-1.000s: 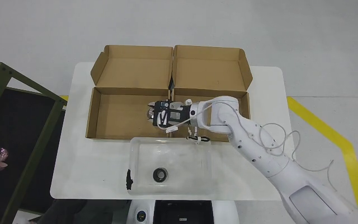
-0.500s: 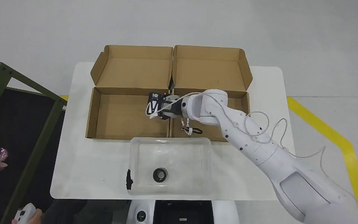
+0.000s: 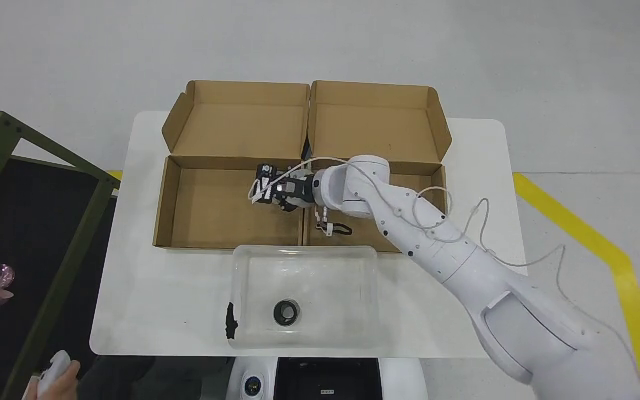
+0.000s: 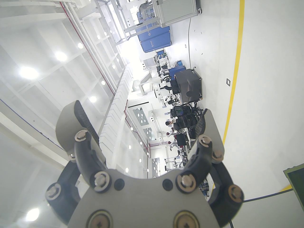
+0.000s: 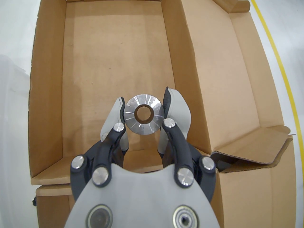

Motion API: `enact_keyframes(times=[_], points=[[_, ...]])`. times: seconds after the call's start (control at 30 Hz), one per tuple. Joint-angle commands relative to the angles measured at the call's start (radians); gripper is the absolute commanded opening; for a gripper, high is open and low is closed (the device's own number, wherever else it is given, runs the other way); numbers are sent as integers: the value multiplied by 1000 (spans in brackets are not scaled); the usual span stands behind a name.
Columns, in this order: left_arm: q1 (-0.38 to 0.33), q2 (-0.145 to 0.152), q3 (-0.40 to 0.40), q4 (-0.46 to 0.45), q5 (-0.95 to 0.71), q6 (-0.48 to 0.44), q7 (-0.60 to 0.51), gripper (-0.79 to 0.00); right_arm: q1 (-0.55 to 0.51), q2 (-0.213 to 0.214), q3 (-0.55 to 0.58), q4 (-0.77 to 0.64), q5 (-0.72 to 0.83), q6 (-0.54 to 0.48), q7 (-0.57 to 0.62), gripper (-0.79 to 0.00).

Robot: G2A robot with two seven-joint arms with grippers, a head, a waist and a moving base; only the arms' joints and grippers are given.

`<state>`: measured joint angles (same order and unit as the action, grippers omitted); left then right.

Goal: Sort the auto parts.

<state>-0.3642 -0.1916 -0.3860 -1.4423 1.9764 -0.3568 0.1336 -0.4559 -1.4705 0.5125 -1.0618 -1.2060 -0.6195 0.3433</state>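
My right gripper [image 5: 143,113] is shut on a silver metal ring [image 5: 144,117] with a round hole, held by its edges above the floor of the left cardboard box [image 5: 47,77]. From above, that gripper [image 3: 264,188] hangs over the right part of the left box [image 3: 210,210]. A black ring-shaped part [image 3: 288,312] lies in the clear plastic bin [image 3: 370,262] at the table's front. My left gripper [image 4: 142,117] points about level across the hall, open, with nothing between its fingers.
A second cardboard box [image 3: 430,180] sits to the right of the first, both with lids folded back. The white arm crosses over it. A dark green frame [image 3: 40,250] stands left of the table. White tabletop [image 3: 140,300] lies bare left of the bin.
My right gripper has carried the silver ring leftward and farther from the bin, still over the left box's floor.
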Motion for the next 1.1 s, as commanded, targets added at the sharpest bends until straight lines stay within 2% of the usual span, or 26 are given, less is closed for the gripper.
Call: enact_keyframes(times=[0.0,0.3,0.37,0.47,0.53,0.7,0.83,1.07], points=[[0,0,0,0,0,0,0,0,8,-12,-10,21,-1,0,3,-785],[0,0,0,0,0,0,0,0,39,-63,-49,114,-23,7,19,-785],[0,0,0,0,0,0,0,0,43,-72,-53,128,-28,8,20,-739],[0,0,0,0,0,0,0,0,49,-84,-59,147,-47,15,28,-597],[0,0,0,0,0,0,0,0,51,-90,-60,158,-52,15,27,-548],[0,0,0,0,0,0,0,0,53,-103,-59,182,-64,9,16,-508],[0,0,0,0,0,0,0,0,54,-111,-58,188,-79,-1,14,-446],[0,0,0,0,0,0,0,0,55,-106,-30,119,-108,-18,15,-425]])
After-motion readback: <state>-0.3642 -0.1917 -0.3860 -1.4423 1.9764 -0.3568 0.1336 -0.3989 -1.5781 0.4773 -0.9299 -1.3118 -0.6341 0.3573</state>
